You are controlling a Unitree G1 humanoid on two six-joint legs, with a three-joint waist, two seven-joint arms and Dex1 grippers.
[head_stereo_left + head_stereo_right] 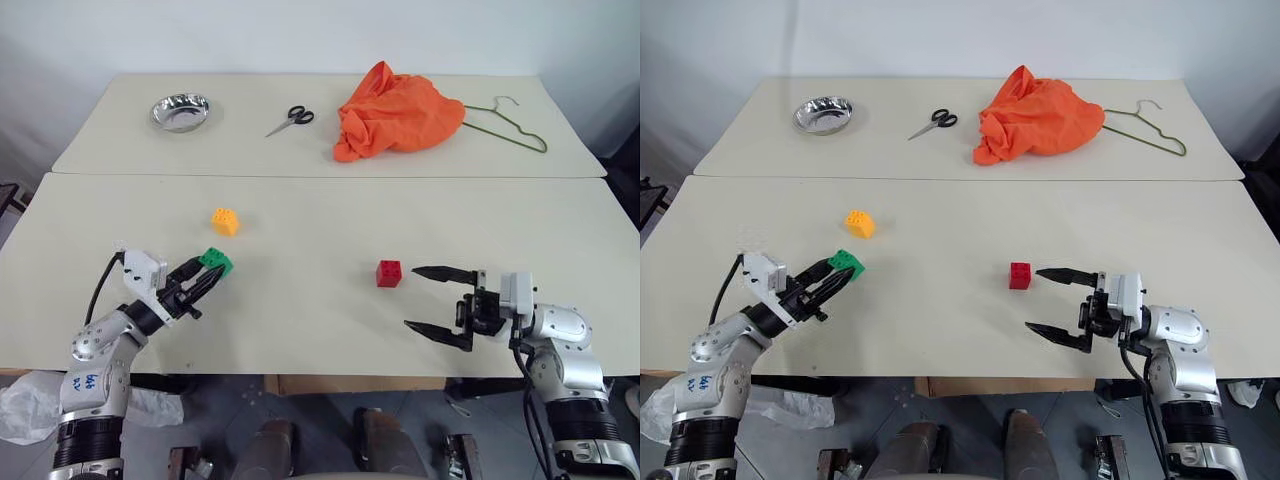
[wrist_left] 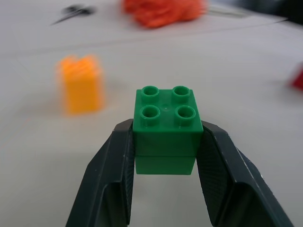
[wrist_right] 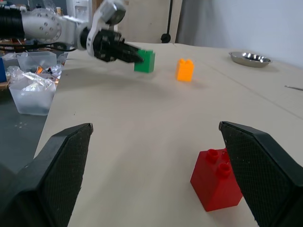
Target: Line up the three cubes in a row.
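From the head camera, you are seeing the left pincer (image 1: 213,270) pinching the green cube (image 1: 216,261) at its fingertips, out over the near-left part of the counter (image 1: 300,330), probably so it can be carried into line with the others. The yellow-orange cube (image 1: 226,221) is sitting just beyond it, and the red cube (image 1: 389,273) is lying well apart to the right, just beside the upper finger of the right pincer (image 1: 432,300), which is hanging spread wide and gripping nothing. On the far counter a steel bowl (image 1: 181,111), scissors (image 1: 291,119), an orange cloth (image 1: 397,112) and a wire hanger (image 1: 509,125) are lying well clear of any row. In the left wrist view, you are looking at both pads pressing the green cube's sides squarely, studs up. In the right wrist view, the red cube is standing near one finger (image 3: 265,161), not between the two; you should be minding that arm, since it is crowding the red end of the row.
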